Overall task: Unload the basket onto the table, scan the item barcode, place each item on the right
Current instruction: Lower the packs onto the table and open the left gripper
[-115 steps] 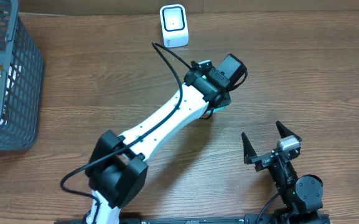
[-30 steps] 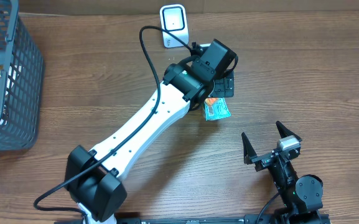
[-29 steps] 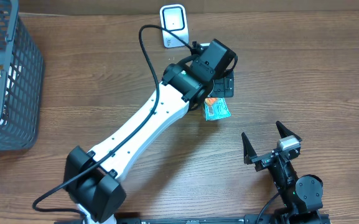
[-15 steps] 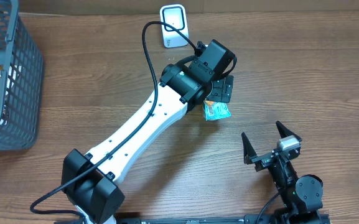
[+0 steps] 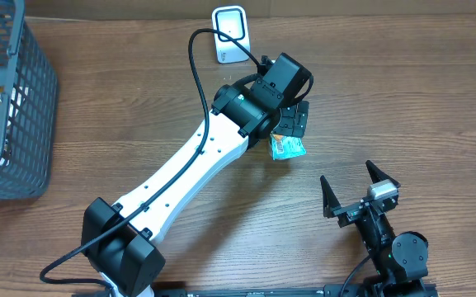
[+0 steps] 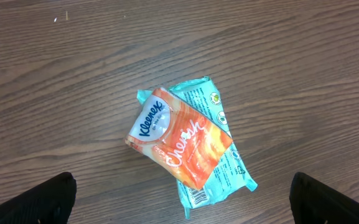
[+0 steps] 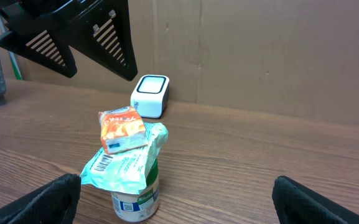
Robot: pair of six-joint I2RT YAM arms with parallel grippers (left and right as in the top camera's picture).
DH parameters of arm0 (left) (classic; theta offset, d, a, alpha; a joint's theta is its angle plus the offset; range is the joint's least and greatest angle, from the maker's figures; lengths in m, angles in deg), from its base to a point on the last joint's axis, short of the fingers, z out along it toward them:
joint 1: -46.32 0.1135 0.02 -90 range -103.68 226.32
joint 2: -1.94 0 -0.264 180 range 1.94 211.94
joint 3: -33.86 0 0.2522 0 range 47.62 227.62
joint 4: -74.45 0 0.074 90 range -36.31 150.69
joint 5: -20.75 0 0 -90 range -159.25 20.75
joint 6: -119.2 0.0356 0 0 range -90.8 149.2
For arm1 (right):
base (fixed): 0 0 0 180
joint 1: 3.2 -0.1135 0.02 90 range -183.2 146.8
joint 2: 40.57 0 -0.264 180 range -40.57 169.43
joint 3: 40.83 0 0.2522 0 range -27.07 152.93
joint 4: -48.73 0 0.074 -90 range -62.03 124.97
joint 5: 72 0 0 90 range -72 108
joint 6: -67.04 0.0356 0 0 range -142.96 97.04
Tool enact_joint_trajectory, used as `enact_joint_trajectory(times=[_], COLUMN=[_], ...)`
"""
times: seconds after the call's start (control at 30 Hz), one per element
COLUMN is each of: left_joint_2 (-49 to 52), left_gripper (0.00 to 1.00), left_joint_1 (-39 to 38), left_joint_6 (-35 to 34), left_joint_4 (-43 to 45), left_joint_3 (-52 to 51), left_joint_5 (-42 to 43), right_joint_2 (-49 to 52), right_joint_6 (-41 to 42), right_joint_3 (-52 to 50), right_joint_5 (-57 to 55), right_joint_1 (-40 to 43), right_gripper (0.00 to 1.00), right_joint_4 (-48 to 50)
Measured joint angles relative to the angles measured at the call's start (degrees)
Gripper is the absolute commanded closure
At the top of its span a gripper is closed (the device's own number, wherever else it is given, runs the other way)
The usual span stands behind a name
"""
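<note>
An orange Kleenex pack [image 6: 179, 146] lies on top of a teal packet [image 6: 226, 183], whose barcode shows at its near end. In the right wrist view both packets [image 7: 129, 155] rest on a small white Knorr jar [image 7: 135, 200] standing on the table. The white scanner [image 5: 230, 34] stands at the back of the table, also in the right wrist view [image 7: 150, 96]. My left gripper [image 5: 294, 118] hovers open above the stack, touching nothing; its black fingers [image 7: 98, 34] hang over it. My right gripper [image 5: 346, 174] stands open near the front edge, away from the stack.
A grey wire basket [image 5: 11, 115] with red-and-white packages inside stands at the far left. The left arm's black cable [image 5: 198, 74] loops past the scanner. A cardboard wall [image 7: 260, 50] backs the table.
Some seconds ago the left gripper sat low over the stack and hid it; it has since lifted, jaws open, and the packets show. Over the last half second nothing moved.
</note>
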Motion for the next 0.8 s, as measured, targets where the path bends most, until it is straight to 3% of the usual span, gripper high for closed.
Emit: enact_joint_trajectory(times=[0.8], left_joint_2=[0.00], left_gripper=[0.00], left_joint_1=[0.00], left_joint_6=[0.00], left_joint_4=[-1.31], left_joint_3=[-0.02], left_joint_5=[-0.02], right_joint_2=[0.00], right_joint_6=[0.00], right_joint_3=[0.00], right_joint_5=[0.02], right_joint_1=[0.00], right_gripper=[0.00], right_joint_4=[0.00])
